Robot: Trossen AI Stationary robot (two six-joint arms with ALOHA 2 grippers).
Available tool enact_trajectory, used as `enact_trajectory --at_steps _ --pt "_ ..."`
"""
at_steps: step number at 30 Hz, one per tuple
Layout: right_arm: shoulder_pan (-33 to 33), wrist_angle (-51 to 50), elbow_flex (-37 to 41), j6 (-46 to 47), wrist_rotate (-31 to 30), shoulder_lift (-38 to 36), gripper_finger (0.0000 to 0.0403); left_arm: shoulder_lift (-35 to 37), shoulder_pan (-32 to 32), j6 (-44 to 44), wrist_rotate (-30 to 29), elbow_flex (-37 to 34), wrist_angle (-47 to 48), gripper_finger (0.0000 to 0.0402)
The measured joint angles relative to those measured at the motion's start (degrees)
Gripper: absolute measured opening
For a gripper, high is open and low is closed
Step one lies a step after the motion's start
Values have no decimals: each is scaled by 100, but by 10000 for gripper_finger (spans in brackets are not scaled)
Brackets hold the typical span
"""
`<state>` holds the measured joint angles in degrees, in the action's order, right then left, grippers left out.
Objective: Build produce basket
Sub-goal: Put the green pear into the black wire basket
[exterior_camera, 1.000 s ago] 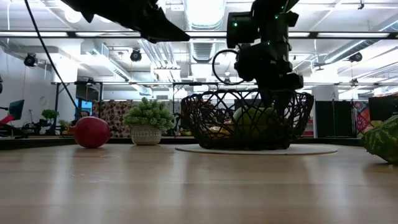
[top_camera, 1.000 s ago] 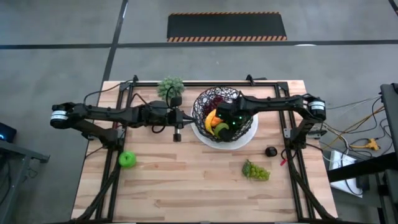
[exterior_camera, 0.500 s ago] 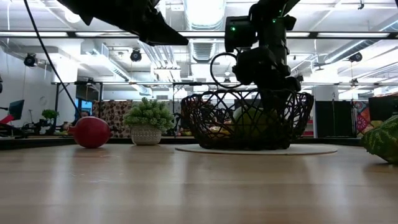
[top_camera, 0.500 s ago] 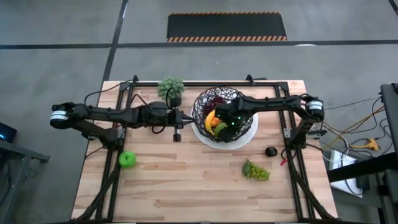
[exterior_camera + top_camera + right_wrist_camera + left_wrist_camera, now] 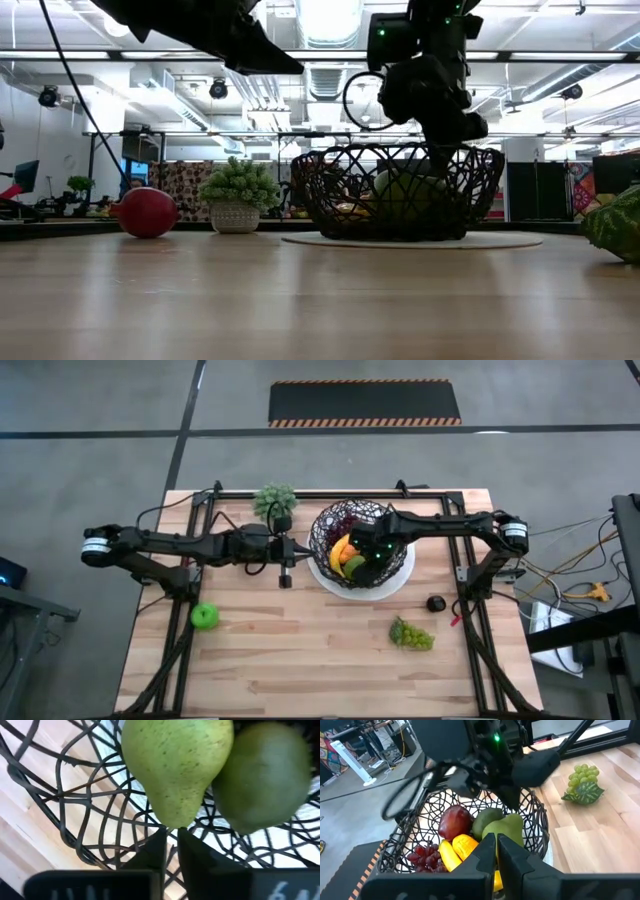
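Right now, by item:
Basket: round black wire bowl (image 5: pixel 340 525) on a white round plate (image 5: pixel 398 575), far middle of the light wooden counter (image 5: pixel 300 650).
Basket contents: green pear (image 5: pixel 175 767), darker green avocado (image 5: pixel 267 780) touching it, red apple (image 5: pixel 455 821), yellow banana (image 5: pixel 447 856), purple grapes (image 5: pixel 420 856); an orange piece sits next to the banana, cannot tell what it is.
Right claw: (image 5: pixel 171 837) over the basket's near-right side, fingertips below the rim in the low view, fingers together, nothing between them, tips just short of the pear's narrow end.
Left claw: (image 5: pixel 284 576) just left of the basket, above the counter, fingers (image 5: pixel 485 851) together, empty, pointed at the basket.
Green apple: round green fruit (image 5: pixel 204 616) alone on the near-left counter, well apart from the basket.
Green grapes: pale green bunch with leaves (image 5: pixel 411 634) on the near-right counter, outside the basket.
Potted plant: leafy grey-green plant in a pale pot (image 5: pixel 274 498) at the far edge, left of the basket.
Small black object: (image 5: pixel 435 603) right of the plate, cannot tell what it is.
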<state>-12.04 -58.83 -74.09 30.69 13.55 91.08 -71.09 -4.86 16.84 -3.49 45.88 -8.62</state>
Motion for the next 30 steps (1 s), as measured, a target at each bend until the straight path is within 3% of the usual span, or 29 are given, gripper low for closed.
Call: enact_trajectory --at_steps 4,22,27,30 --pt "-41 -113 -60 -36 -136 -33 11 0 0 -21 1 -81 -2 1" --pt "-113 273 453 -374 -309 132 8 -1 -2 -447 -27 -821 -121 1" --pt "-113 455 490 -465 -309 128 8 -2 -74 -317 -1115 -1214 -327 1" --pt "-113 500 490 -511 -307 127 8 -2 -154 -344 -1251 -1459 -575 1"
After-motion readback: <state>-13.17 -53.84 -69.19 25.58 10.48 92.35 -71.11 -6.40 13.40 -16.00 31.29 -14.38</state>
